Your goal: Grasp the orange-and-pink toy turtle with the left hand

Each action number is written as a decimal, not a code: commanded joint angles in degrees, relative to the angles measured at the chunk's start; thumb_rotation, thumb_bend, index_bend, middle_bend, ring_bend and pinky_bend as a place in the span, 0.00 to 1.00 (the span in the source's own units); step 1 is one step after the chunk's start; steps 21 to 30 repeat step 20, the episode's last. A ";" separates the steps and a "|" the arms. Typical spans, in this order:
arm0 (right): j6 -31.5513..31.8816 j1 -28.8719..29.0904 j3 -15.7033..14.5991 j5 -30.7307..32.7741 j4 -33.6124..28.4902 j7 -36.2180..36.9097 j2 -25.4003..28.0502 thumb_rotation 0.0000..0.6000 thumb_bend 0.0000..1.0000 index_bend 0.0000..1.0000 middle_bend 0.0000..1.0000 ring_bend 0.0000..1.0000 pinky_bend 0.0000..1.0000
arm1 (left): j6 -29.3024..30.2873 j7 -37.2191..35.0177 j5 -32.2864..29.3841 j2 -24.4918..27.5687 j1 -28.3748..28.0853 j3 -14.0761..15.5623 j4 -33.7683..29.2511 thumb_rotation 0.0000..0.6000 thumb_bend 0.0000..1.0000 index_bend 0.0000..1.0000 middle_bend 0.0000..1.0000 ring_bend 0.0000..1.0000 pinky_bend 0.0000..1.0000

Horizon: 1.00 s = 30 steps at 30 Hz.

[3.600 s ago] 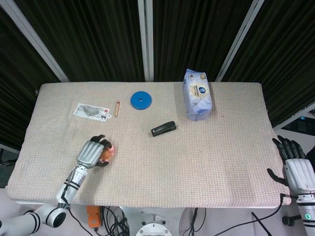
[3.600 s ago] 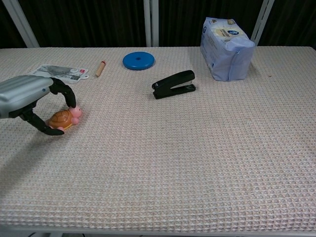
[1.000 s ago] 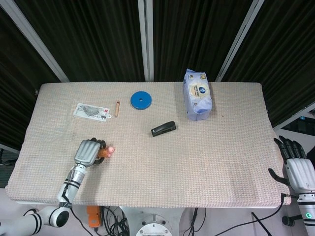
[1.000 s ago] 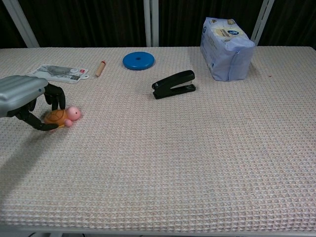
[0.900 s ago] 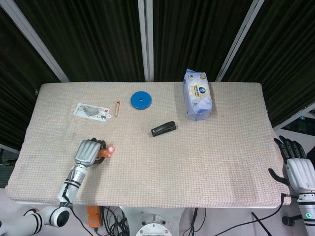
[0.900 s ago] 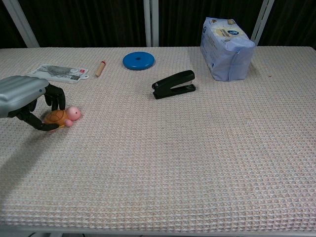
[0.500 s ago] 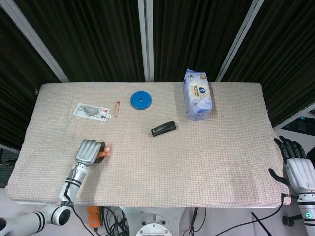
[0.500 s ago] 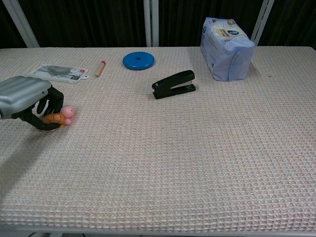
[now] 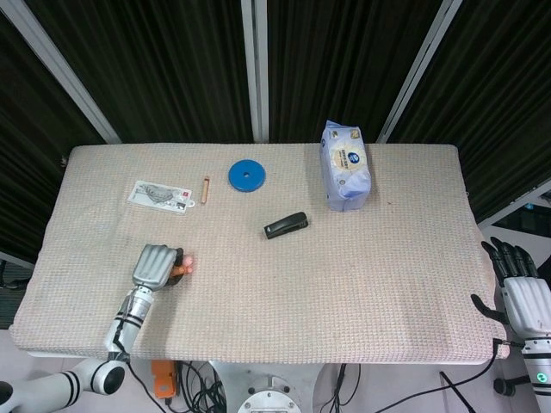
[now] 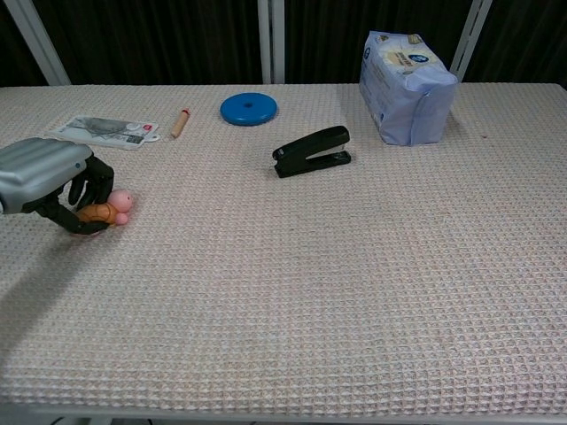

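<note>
1. Beige woven cloth covers the table [image 9: 344,284], and all the things lie on it
2. The left hand [image 10: 46,173] is at the near left part of the table, with its dark fingers [image 10: 96,181] curled around the orange-and-pink toy turtle [image 10: 111,207]; it grips the toy, and only the pink head and a bit of the orange shell show out from the fingers
3. In the head view the same left hand [image 9: 152,266] covers most of the turtle [image 9: 181,264], and the pink head points to the right side of the hand
4. The right hand [image 9: 521,292] is beyond the right edge of the table, holding nothing, with its fingers apart and pointing up
5. A black stapler [image 10: 311,151] lies near the middle of the table, well apart from the turtle
6. A blue disc [image 10: 249,109] is at the far side, and a small wooden stick [image 10: 181,122] lies just left of it
7. A flat printed packet [image 10: 108,131] lies near the far left, beside the stick
8. A pack of tissues [image 10: 407,74] stands at the far right
</note>
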 commanded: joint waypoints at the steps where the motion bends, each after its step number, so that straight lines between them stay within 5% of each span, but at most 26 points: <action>1: 0.11 -0.01 0.00 -0.12 -0.11 -0.01 0.03 1.00 0.16 0.00 0.01 0.00 0.00 | 1.68 -1.59 2.75 3.04 0.32 0.57 -3.71 1.00 0.14 0.27 0.28 0.17 0.46; 3: 0.34 -0.04 -0.02 -0.37 -0.35 -0.05 0.07 1.00 0.16 0.00 0.01 0.00 0.00 | 5.35 -1.11 5.22 4.38 0.95 0.47 -5.03 1.00 0.13 0.16 0.05 0.01 0.25; 5: 0.84 -0.11 -0.02 -0.81 -0.59 0.09 0.02 1.00 0.16 0.00 0.01 0.00 0.00 | 7.14 -0.05 5.60 6.55 1.88 0.53 -7.86 1.00 0.13 0.09 0.00 0.00 0.14; 11: 1.45 -0.16 -0.20 -1.69 -1.04 0.52 -0.34 1.00 0.16 0.00 0.01 0.00 0.00 | 11.74 3.40 6.04 16.06 5.38 1.29 -18.86 1.00 0.13 0.06 0.00 0.00 0.10; 17: 1.29 0.17 -0.37 -2.35 -1.76 -0.98 -0.80 1.00 0.16 0.00 0.00 0.00 0.00 | 18.25 0.73 8.90 23.56 10.51 3.45 -22.18 1.00 0.13 0.06 0.00 0.00 0.08; 30: 1.28 0.23 -0.52 -2.66 -2.18 -1.79 -0.79 1.00 0.16 0.00 0.00 0.00 0.00 | 19.69 -0.60 9.95 25.22 12.20 4.55 -21.83 1.00 0.13 0.06 0.00 0.00 0.08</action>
